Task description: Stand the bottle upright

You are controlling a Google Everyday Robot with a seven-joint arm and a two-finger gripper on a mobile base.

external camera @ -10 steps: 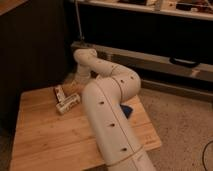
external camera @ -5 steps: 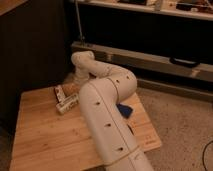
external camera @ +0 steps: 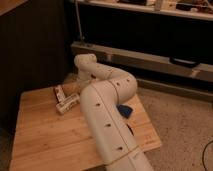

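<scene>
Slim whitish plastic bottle lies flat at the light wooden counter's far left. Gripper sits low over the counter's far edge, behind the white arm; its state cannot be told.

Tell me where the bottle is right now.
In the camera view the bottle lies on its side on the far-left part of the wooden table, beside a dark packet, with the gripper just beyond it.

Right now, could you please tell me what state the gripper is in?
Gripper: cannot be told; it is low over the far side of the table, just beyond the lying bottle, partly hidden by the arm.
</scene>
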